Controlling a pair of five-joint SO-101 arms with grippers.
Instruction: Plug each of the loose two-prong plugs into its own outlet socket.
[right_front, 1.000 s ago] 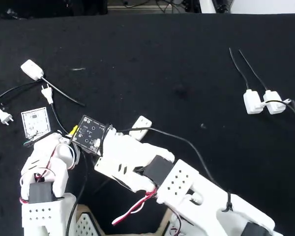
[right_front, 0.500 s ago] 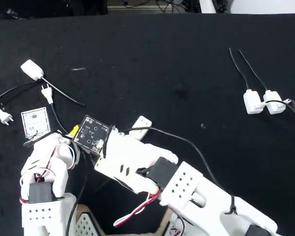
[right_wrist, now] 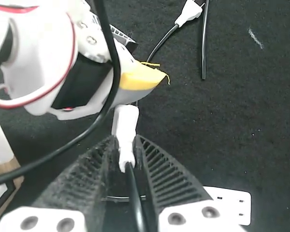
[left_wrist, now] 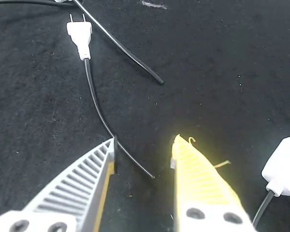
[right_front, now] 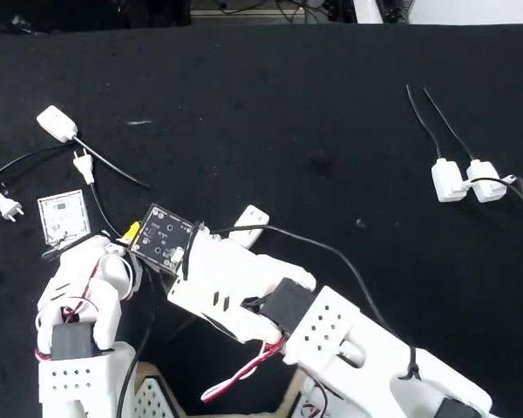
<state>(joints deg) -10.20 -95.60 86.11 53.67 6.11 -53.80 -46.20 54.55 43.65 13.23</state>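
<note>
My right gripper (right_wrist: 124, 145) is shut on a white two-prong plug (right_wrist: 125, 121), whose black cable runs back between its fingers. The plug hangs right beside the yellow fingertip (right_wrist: 145, 77) of my left gripper. My left gripper (left_wrist: 144, 145) stands open low over the black mat, with the loose end of a black cable (left_wrist: 135, 162) between its fingers. Farther off lies another white plug (left_wrist: 79, 35). In the high view both arms meet at the lower left, near a white socket (right_front: 249, 222) and the square board of my left wrist camera.
More loose pieces lie at the left: a white socket (right_front: 57, 124), one plug (right_front: 84, 165) and another plug (right_front: 7, 206) with black cables. Two white pieces (right_front: 466, 179) sit together at the far right. The black mat (right_front: 314, 113) is bare in the middle.
The right arm has shifted slightly to the right with the plug in its grip, then held still. The left arm has not moved.
</note>
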